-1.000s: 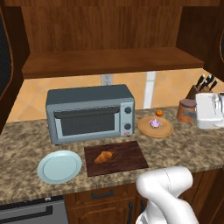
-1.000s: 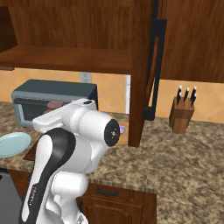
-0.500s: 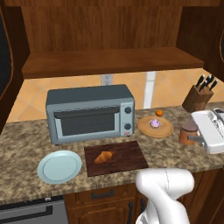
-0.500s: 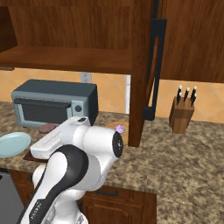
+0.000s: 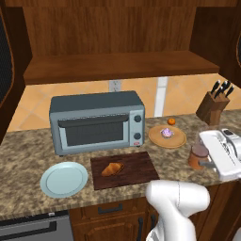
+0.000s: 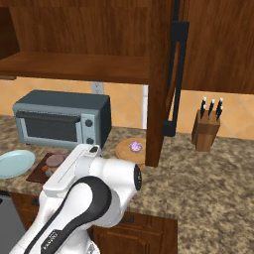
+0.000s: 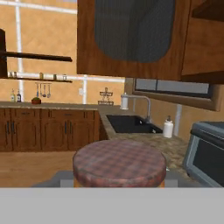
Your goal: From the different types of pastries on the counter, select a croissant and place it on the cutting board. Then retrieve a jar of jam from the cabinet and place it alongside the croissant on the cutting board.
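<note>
Croissant (image 5: pixel 112 168) lies on the dark cutting board (image 5: pixel 141 164), lower centre of the left base view, toward the board's left half. Board sits on the speckled stone surface (image 5: pixel 23 155) just in front of the grey toaster oven (image 5: pixel 96 120). Pale blue plate (image 5: pixel 63 179) rests beside the board, to its left in the frame.

Jam jar (image 5: pixel 198 155) with a plaid lid is at the right edge of the left base view, over the surface, with the white gripper (image 5: pixel 209 162) against it. In the hand view the jar's lid (image 7: pixel 119 162) sits low in the centre, right in front of the camera. Fingers seem clamped on the jar, though the tips themselves are hidden behind it.

Round wooden plate (image 5: pixel 167 136) holds a small purple-topped pastry (image 5: pixel 166 132), right of the toaster oven; a small orange item (image 5: pixel 172 121) lies just behind it. Knife block (image 5: pixel 212 106) stands in the upper right. Right base view shows the open cabinet door (image 6: pixel 168 74) in the centre, knife block to its right
</note>
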